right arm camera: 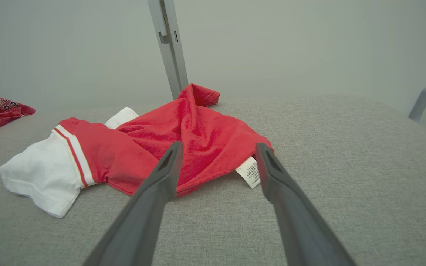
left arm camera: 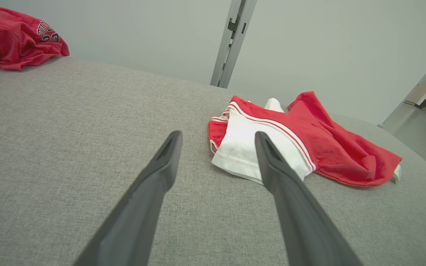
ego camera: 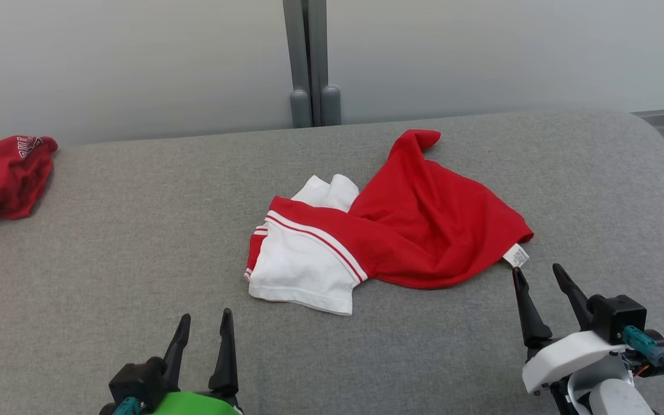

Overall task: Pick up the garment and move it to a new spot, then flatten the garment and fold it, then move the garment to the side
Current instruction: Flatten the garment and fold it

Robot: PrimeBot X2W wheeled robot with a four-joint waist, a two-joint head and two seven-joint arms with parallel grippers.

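In the head view, the garment [ego camera: 418, 230] lies crumpled mid-way across the grey padded surface [ego camera: 136, 242]. Your left gripper [ego camera: 204, 325] and right gripper [ego camera: 539, 275] wait by its near edge, jaws apart and empty. The left wrist view puts the white sleeve [left arm camera: 242, 147] just ahead, so take it there. The right wrist view puts the red hem beside the label [right arm camera: 250, 172]. Pinch it there and lift both sides evenly.
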